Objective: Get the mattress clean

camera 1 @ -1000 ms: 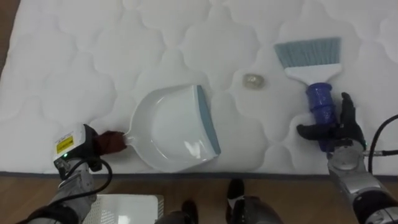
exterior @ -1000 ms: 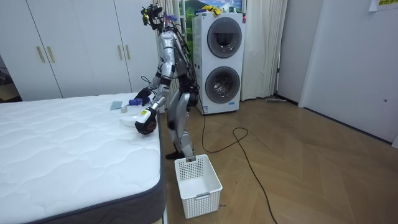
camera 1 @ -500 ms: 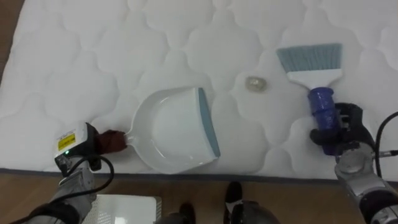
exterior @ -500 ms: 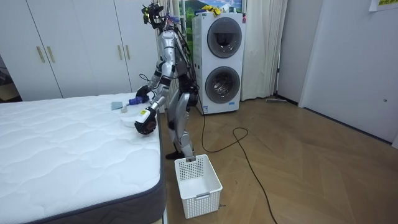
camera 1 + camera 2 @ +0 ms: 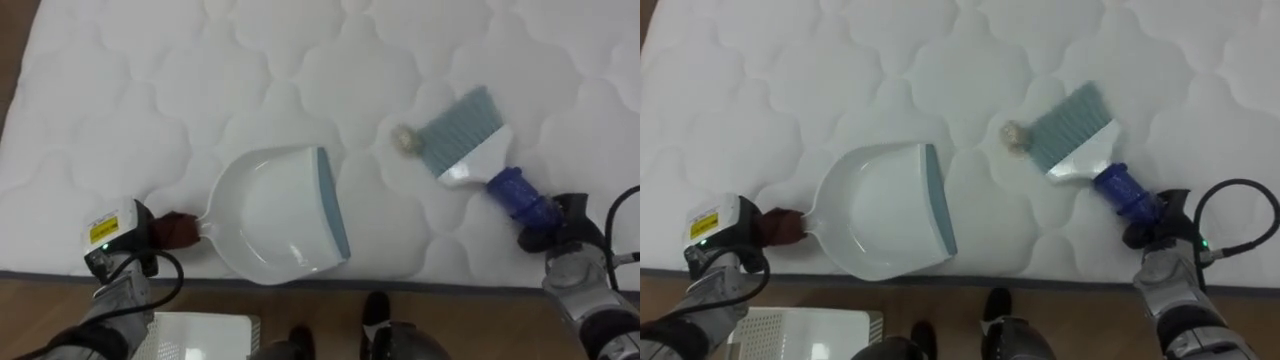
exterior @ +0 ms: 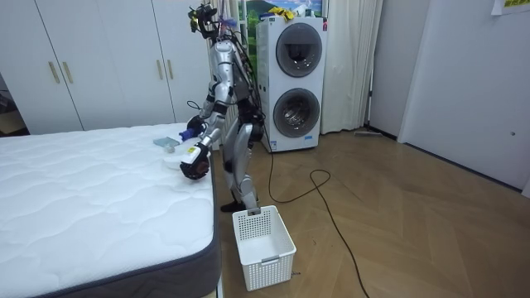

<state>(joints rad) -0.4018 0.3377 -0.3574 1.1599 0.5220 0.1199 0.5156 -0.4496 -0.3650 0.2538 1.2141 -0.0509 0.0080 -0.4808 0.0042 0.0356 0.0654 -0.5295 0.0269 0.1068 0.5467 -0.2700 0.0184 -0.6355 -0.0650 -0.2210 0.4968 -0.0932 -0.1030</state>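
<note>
My right hand [image 5: 553, 226] clamps brush [image 5: 462, 135], left hand [image 5: 160, 230] clamps dustpan [image 5: 275, 222]. Bristles just beside scrap [image 5: 404, 139]; a hard sweep could flick it past the dustpan.

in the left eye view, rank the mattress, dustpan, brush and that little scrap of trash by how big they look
1. mattress, by far the largest
2. dustpan
3. brush, much slimmer than the dustpan
4. scrap of trash by the bristles, smallest
All share one surface, so nearness hardly matters.
</note>
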